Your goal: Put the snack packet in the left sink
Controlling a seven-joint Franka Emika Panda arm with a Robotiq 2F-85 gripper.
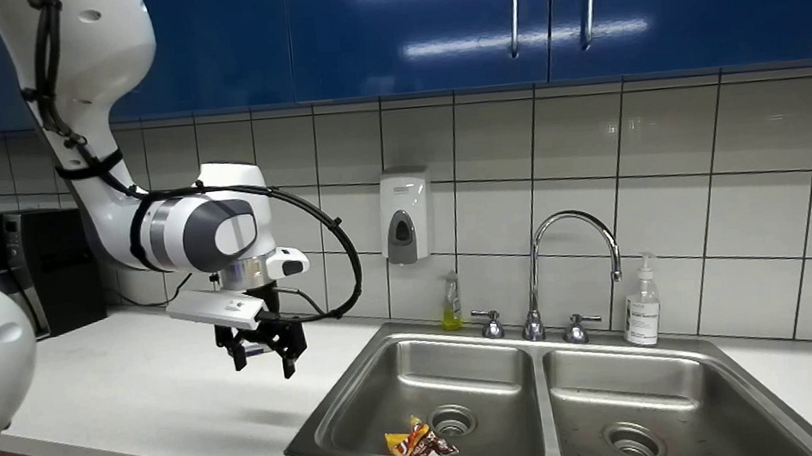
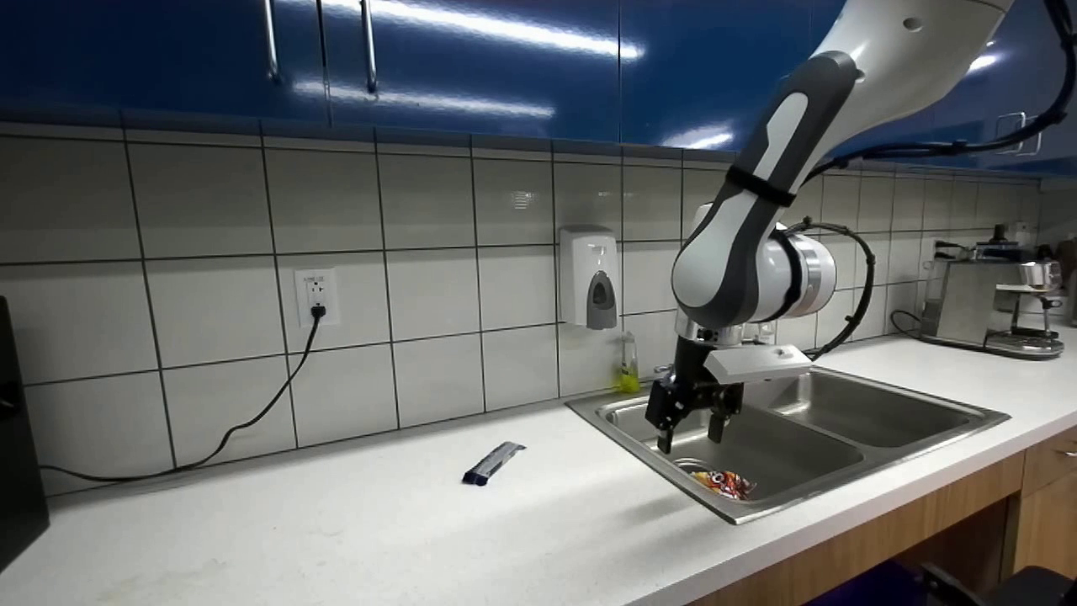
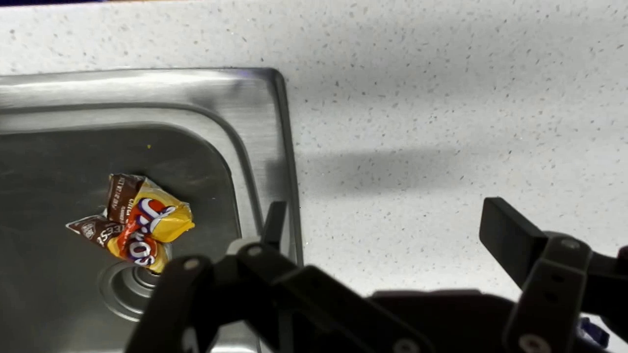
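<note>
At floor of L sink [image 1: 500, 431], near side: crumpled yel./brn./red snack packet [image 1: 421, 442], just beside drain [image 1: 453, 421]. Robotiq gripper [image 1: 264, 368]: released, fingers [image 3: 512, 240] wide apart; posn. above ctr. [image 1: 131, 388], L of sink. Slim dk.-blue/silver stick [image 2: 494, 463]: flat on ctr., far side, L of sink. Gooseneck faucet [image 1: 533, 275]: far rim, mid-width. Wall-mtd. dispenser [image 1: 404, 213], yel.-grn. btl. [image 1: 451, 305]: far, L of faucet. Pump btl. [image 1: 642, 317]: far, R of faucet.
</note>
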